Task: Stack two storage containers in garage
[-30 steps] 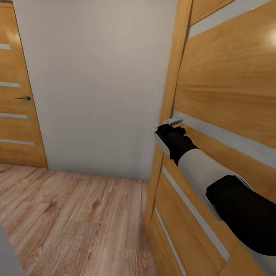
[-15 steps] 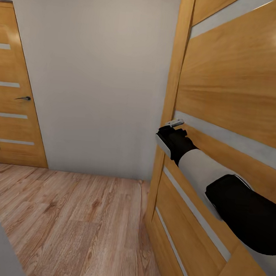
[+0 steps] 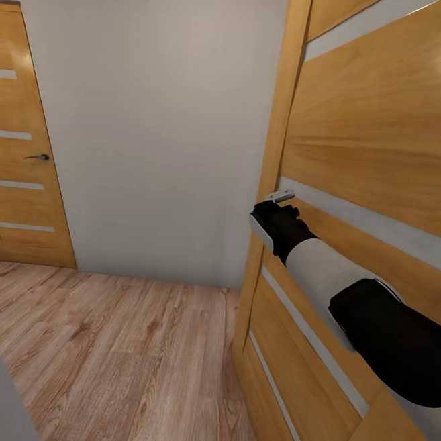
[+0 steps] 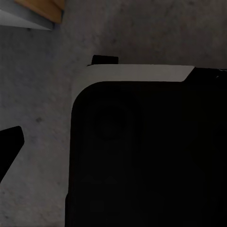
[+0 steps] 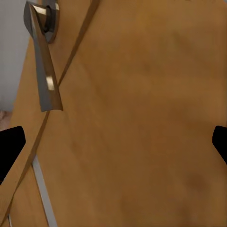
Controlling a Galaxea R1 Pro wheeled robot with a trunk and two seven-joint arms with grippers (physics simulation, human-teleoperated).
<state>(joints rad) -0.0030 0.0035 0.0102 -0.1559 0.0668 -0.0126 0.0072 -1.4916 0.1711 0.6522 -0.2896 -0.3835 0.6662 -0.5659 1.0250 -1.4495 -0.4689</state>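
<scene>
Reaching right gripper (image 5: 113, 142), fingertips spread, beside door handle (image 5: 43, 61).

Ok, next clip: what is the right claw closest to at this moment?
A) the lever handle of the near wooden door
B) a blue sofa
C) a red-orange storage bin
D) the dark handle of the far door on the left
A: the right claw is up against the near wooden door, and the right wrist view shows its metal lever handle just ahead between the open fingers.

a glossy honey-coloured wooden door (image 3: 384, 128) with a polished metal lever handle (image 5: 45, 71) is seen; matt light wood-plank flooring (image 3: 113, 358) is shown.
</scene>
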